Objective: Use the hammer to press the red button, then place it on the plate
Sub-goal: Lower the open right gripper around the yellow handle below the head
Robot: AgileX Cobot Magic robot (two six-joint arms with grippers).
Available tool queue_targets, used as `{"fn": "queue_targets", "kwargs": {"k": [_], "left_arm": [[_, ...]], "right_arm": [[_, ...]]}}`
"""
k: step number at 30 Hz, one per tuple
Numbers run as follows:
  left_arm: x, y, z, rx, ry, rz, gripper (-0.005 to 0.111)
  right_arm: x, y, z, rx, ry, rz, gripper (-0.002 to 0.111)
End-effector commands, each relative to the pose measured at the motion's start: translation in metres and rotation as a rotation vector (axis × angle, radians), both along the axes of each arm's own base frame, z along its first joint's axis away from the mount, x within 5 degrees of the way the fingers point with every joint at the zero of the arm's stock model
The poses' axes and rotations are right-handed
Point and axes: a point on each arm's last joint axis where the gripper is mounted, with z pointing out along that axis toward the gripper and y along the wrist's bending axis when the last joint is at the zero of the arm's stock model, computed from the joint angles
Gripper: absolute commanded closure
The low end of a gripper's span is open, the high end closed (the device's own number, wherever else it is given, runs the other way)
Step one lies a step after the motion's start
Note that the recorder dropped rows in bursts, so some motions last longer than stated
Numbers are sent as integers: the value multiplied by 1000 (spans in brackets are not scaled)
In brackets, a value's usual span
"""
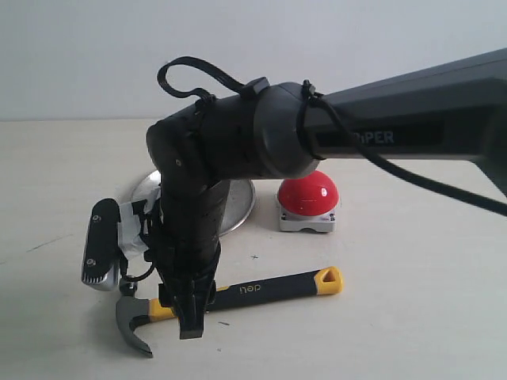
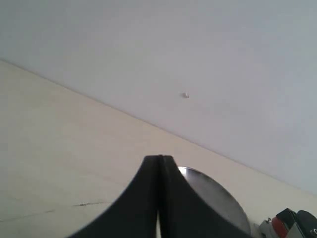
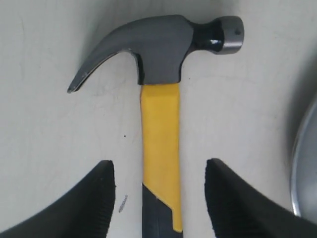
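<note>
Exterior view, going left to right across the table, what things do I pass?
hammer head → plate → red button. The hammer's handle runs beneath both, so it has no single place in the order.

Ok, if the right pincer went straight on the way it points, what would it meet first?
Probably the hammer: its yellow handle lies centred under the open right pincer, whose tips would land on the table either side. Depth is unclear.
</note>
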Motion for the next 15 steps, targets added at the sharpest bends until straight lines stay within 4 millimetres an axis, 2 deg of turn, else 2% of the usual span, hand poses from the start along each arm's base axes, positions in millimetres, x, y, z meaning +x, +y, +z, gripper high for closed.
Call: {"fn": "queue_targets", "kwargs": {"k": [1, 15], "left_arm": [[0, -1, 0, -5, -3, -9, 107], [0, -1, 0, -5, -3, -9, 107]], "right_arm": [[2, 2, 2, 11, -16, 16, 54], [13, 18, -7, -22, 59, -11, 54]]}}
